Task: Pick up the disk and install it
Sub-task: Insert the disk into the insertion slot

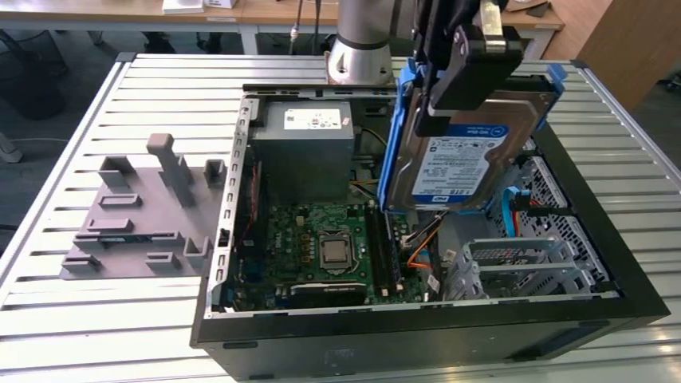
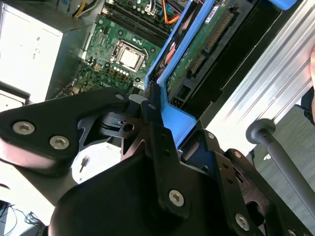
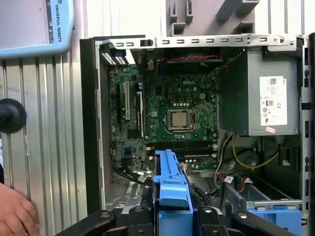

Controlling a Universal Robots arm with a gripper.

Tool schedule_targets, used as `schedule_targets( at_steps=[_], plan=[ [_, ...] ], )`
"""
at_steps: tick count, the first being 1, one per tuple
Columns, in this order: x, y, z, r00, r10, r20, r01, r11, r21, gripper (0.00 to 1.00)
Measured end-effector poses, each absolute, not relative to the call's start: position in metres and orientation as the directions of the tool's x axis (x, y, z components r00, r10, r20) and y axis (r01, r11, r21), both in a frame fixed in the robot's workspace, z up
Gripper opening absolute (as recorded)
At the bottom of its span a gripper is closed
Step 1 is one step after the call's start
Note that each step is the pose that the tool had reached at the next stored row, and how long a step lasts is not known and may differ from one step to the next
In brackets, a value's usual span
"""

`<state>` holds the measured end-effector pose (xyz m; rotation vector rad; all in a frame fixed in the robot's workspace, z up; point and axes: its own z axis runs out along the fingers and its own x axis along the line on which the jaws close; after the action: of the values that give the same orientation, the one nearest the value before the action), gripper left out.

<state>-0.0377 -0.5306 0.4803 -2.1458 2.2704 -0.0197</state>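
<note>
The disk (image 1: 460, 163), a silver hard drive with a blue-and-white label in a blue carrier frame, hangs tilted on edge above the open computer case (image 1: 426, 335). It is over the side of the case on the exterior view's right. My gripper (image 1: 460, 100) is shut on the disk's upper end. In the second wrist view the black fingers (image 2: 153, 115) pinch the blue carrier frame (image 2: 179, 120), and the green motherboard shows beside it. In the first wrist view the carrier's blue end (image 3: 172, 184) sticks out between the fingers over the motherboard (image 3: 167, 108).
Inside the case are a grey power-supply box (image 1: 303, 152) and a grey metal drive cage (image 1: 516, 263) with a blue bracket (image 3: 275, 216). A grey fixture block (image 1: 139, 215) lies on the slatted table (image 1: 96, 319). A person's hand (image 3: 15, 211) rests beside the case.
</note>
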Motion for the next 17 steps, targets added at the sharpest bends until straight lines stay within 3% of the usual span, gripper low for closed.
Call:
schedule_targets(
  at_steps=[17],
  plan=[
    [-0.021, -0.547, 0.470, -0.059, -0.998, -0.004, -0.998, 0.059, -0.021, 0.36]
  ],
)
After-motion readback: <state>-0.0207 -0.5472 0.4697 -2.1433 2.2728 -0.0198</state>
